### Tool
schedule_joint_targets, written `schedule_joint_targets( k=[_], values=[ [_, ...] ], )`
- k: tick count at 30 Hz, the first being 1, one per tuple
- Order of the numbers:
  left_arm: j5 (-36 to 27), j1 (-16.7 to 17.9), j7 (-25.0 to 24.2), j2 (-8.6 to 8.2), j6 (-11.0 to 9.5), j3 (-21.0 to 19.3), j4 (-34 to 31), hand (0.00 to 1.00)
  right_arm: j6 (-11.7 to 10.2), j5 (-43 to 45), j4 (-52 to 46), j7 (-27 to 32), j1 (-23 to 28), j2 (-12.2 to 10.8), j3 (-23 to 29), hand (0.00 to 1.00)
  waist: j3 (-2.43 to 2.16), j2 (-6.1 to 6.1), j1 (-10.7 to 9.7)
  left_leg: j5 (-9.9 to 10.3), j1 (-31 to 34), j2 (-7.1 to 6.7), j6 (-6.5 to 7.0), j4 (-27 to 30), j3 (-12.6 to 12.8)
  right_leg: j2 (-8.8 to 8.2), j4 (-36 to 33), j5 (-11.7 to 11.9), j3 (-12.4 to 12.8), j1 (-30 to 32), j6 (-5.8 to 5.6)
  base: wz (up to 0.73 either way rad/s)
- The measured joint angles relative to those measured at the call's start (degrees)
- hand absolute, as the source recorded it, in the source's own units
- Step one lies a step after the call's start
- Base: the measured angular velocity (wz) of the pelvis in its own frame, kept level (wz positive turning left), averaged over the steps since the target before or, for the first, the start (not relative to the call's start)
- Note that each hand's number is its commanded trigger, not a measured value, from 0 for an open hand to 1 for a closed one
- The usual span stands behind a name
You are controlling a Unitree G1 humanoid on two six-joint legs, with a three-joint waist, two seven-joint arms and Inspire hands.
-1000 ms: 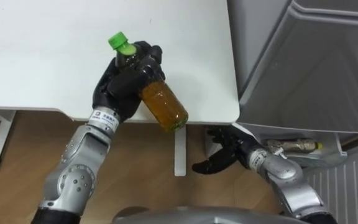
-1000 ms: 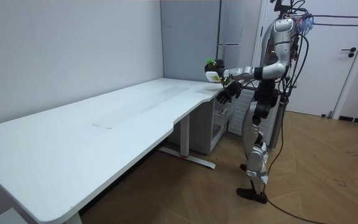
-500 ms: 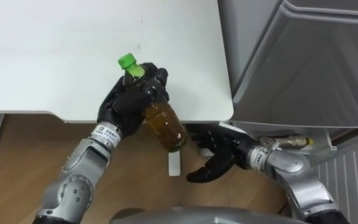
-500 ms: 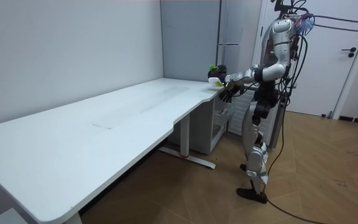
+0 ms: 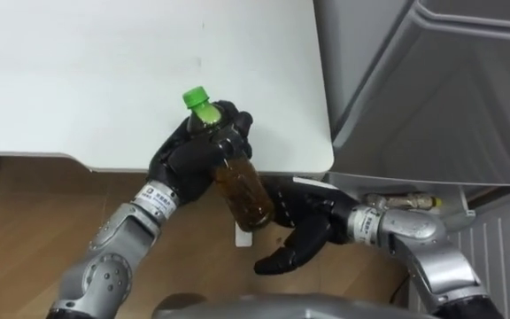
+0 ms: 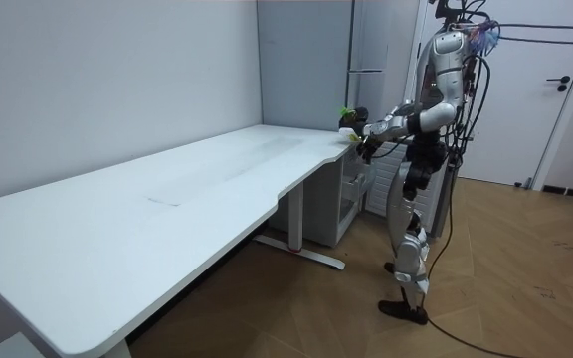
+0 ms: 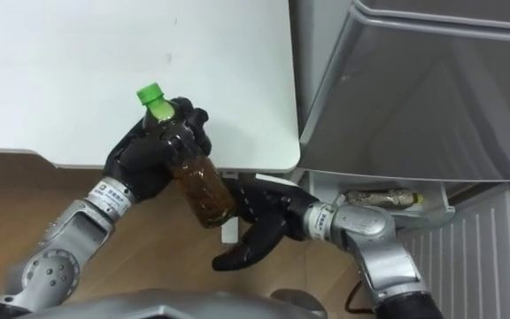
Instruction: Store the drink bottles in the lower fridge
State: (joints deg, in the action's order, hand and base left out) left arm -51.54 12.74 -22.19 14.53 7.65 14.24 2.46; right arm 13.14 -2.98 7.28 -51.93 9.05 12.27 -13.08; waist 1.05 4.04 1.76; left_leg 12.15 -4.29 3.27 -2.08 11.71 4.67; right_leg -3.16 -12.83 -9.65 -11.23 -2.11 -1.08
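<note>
A bottle of amber drink with a green cap is held tilted over the near edge of the white table. My left hand is shut on its neck and upper body. My right hand is open just below and to the right of the bottle's base, fingers spread, touching or nearly touching it. In the room view the bottle sits in front of my chest beside the grey fridge. Another bottle lies in the lower fridge door shelf.
The fridge's grey body fills the right side, close to the table's corner. The lower door shelf stands open at my right. Wooden floor lies under the table edge. I stand at the table's end by the fridge.
The bottle in my left hand has moved right and down toward my body and stands more upright. My right hand has risen and reached left under the bottle's base.
</note>
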Motion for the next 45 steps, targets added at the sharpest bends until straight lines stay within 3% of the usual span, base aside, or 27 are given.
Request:
schedule_joint_targets(
  k=[3, 7, 11, 14, 20, 26, 27, 29, 38, 40, 45],
  values=[
    [0.0, 0.0, -1.6, 1.07, 0.5, 2.4, 0.6, 1.0, 0.2, -2.9, 0.0, -0.4, -0.2, 0.5, -0.8, 0.0, 0.08, -0.42, 0.1, 0.0, 0.6, 0.02, 0.03, 0.0, 0.0, -0.04, 0.1, 0.0, -0.3, 0.3, 0.0, 0.04],
    [1.8, 0.0, -3.8, 2.18, 1.0, 4.0, 0.6, 1.0, 0.5, -6.5, 0.3, -0.3, 0.0, 2.7, -2.8, 0.0, -0.3, -0.93, 0.1, 0.1, 1.4, 0.01, 0.17, 0.1, 0.0, -0.1, 0.0, 0.0, -0.4, 1.0, -0.01, 0.01],
    [5.8, -0.1, -4.8, 2.25, 1.2, 4.2, 0.6, 1.0, 0.7, -9.4, 1.6, -0.1, 0.0, 3.5, -3.5, 0.0, -0.31, -0.95, -0.1, 0.1, 1.0, -0.02, 0.17, 0.3, 0.1, -0.18, -0.3, 0.0, 0.0, 0.9, -0.01, -0.02],
    [9.5, -0.2, -5.7, 2.51, 1.1, 4.5, 0.8, 1.0, 0.6, -11.8, 2.1, -0.1, 0.0, 3.8, -3.6, 0.0, -0.25, -1.03, -0.6, 0.1, 0.7, -0.04, 0.17, 0.5, 0.2, -0.27, -0.8, 0.0, 0.0, 0.8, -0.01, 0.0],
    [10.2, -0.6, -6.1, 3.38, 1.1, 5.8, 0.8, 1.0, 0.7, -15.2, 2.1, 0.8, 0.2, 5.6, -5.5, 0.0, 0.04, -1.54, -1.4, 0.2, 1.2, -0.06, 0.32, 0.6, 0.2, -0.22, -0.9, 0.0, 0.1, 1.1, -0.06, 0.0],
    [13.6, -2.2, -7.5, 5.06, 0.9, 7.9, 0.8, 1.0, 0.7, -17.0, 2.2, 1.0, 0.4, 7.7, -7.3, 0.0, -0.35, -2.0, -1.7, 0.2, 1.5, -0.04, 0.32, 1.2, 0.1, -0.21, -0.9, 0.0, -0.1, 1.1, -0.04, 0.02],
    [13.9, -2.5, -7.7, 5.41, 0.8, 8.2, 0.8, 1.0, 0.7, -17.4, 2.3, 1.1, 0.5, 7.7, -7.5, 0.5, -0.38, -2.06, -1.7, 0.2, 1.6, -0.05, 0.32, 1.2, 0.1, -0.23, -1.0, 0.0, -0.1, 1.1, -0.04, 0.0],
    [15.0, -3.2, -7.7, 6.0, 0.6, 9.0, 0.8, 1.0, 0.6, -17.8, 2.9, 1.3, 0.5, 7.7, -7.8, 1.0, -0.39, -2.07, -1.7, 0.2, 1.5, -0.04, 0.32, 1.2, 0.1, -0.22, -1.0, 0.0, -0.1, 1.1, -0.04, 0.0],
    [17.5, -3.9, -8.5, 6.45, 0.4, 11.0, 0.4, 1.0, 0.6, -17.6, 3.5, 5.8, 0.7, 8.0, -9.4, 1.0, -0.33, -2.04, -1.7, 0.2, 1.1, -0.05, 0.32, 0.6, 0.8, -0.22, -0.8, 0.0, 0.4, 1.1, -0.05, -0.03],
    [17.3, -3.9, -8.6, 6.33, 0.6, 11.1, 0.3, 1.0, -1.0, -17.4, 3.5, 5.8, 0.7, 8.7, -9.9, 1.0, -0.32, -2.06, -1.7, 0.2, 1.1, -0.02, 0.32, 0.5, 0.9, -0.19, -0.8, 0.0, 0.3, 1.1, -0.05, 0.0],
    [17.3, -4.0, -8.6, 6.12, 0.6, 11.1, -0.2, 1.0, -2.5, -17.8, 4.6, 6.3, 0.7, 8.5, -10.0, 1.0, -0.26, -1.93, -1.6, 0.2, 0.7, 0.01, 0.32, 0.5, 1.4, -0.21, -0.8, 0.0, 0.4, 1.0, -0.05, -0.03]
  ],
)
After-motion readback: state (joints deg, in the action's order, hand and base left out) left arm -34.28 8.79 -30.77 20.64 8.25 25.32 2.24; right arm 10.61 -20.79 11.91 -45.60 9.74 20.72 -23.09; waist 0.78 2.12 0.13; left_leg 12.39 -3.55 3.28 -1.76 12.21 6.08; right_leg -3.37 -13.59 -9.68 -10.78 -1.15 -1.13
